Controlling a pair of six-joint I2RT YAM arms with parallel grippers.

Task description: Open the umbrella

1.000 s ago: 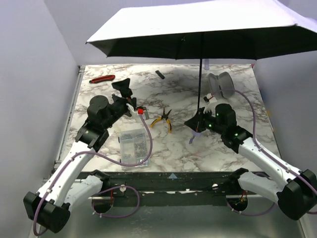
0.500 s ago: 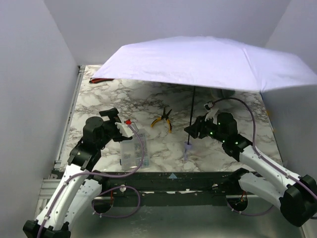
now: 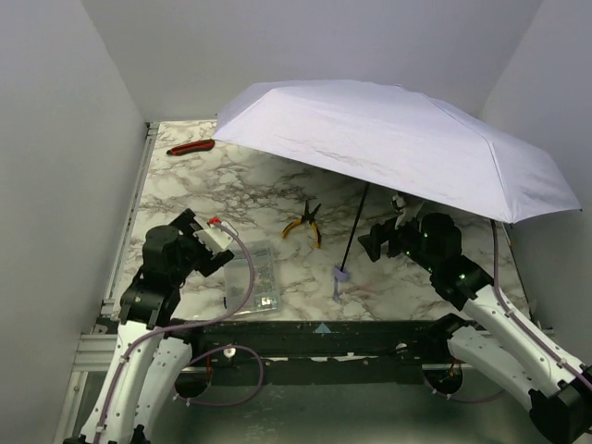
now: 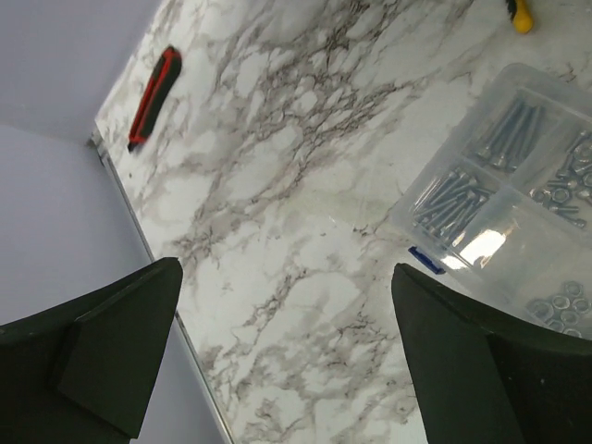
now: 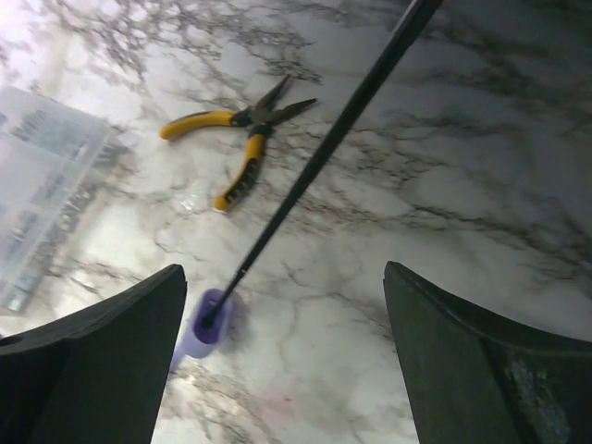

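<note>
umbrella (image 3: 388, 139) is open; pale canopy tilted, high side toward the far left corner, low side out past the right edge of the table (image 3: 250, 199); thin black shaft (image 3: 353, 227) slants down and left to the lavender handle (image 3: 340, 274), which sits on the table close to the middle of the near edge; right end effector (image 5: 284, 268) is spread wide, just right of the shaft; in the wrist view the shaft runs across the gap without touching either finger, nothing gripped; left end effector (image 4: 285, 268) also wide, holding nothing, hanging over the left side of the table next to the clear parts box (image 3: 252, 277); yellow-handled pliers (image 3: 303, 222) lie mid-table, between box and shaft; red-handled tool (image 3: 191, 146) lies near the far left corner
</note>
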